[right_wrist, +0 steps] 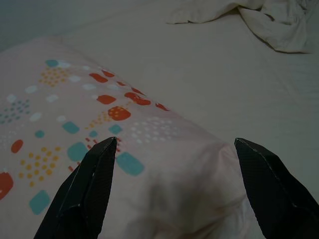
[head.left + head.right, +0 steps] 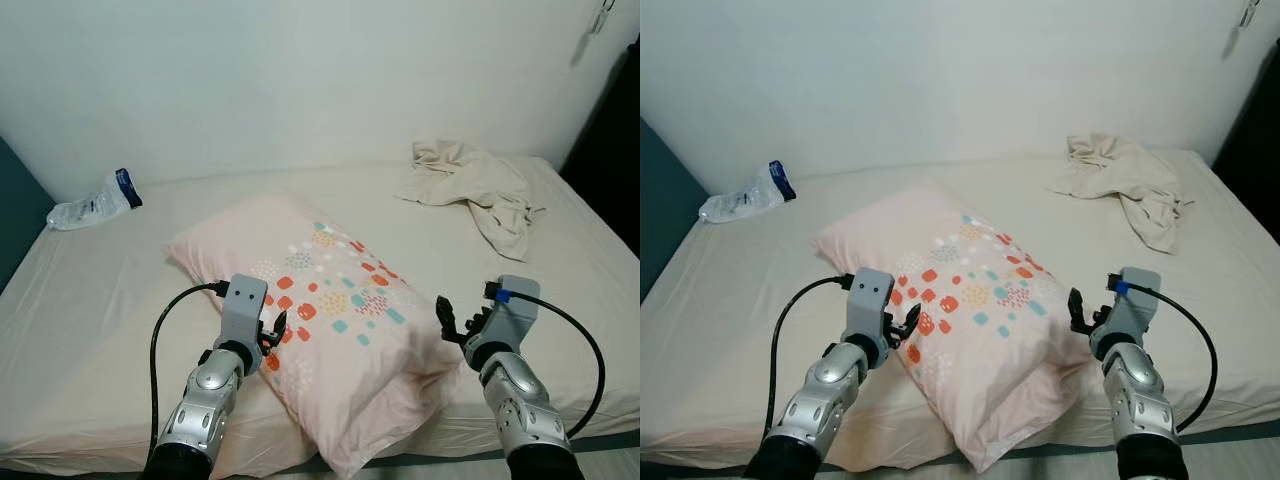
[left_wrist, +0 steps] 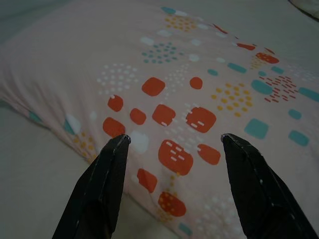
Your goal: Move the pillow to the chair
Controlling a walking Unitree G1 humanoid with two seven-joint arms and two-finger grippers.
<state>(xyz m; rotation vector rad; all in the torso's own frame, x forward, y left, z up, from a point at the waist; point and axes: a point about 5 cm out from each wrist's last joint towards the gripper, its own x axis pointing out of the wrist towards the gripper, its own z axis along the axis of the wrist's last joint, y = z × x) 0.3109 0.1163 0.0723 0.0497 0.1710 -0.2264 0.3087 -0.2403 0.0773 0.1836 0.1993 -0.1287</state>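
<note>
One pillow (image 2: pixel 330 320), one crumpled cloth (image 2: pixel 470 185), one plastic bag (image 2: pixel 95 203), one bed (image 2: pixel 90 330).

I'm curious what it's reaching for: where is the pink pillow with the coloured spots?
The pink patterned pillow lies in the middle of the beige bed, between the left gripper and right gripper, both open at its sides.

We see a soft pale pink fabric pillow (image 2: pixel 330 310) printed with a band of red-orange, teal, white and mustard-yellow blocks and dot clusters. It lies on a plain beige bed sheet (image 2: pixel 100 300). We note a crumpled cream cloth (image 2: pixel 470 185), a clear plastic bag with dark blue print (image 2: pixel 95 203), a white wall (image 2: pixel 300 70), silver arms with grey wrist housings, and black fingers (image 3: pixel 99 184).
</note>
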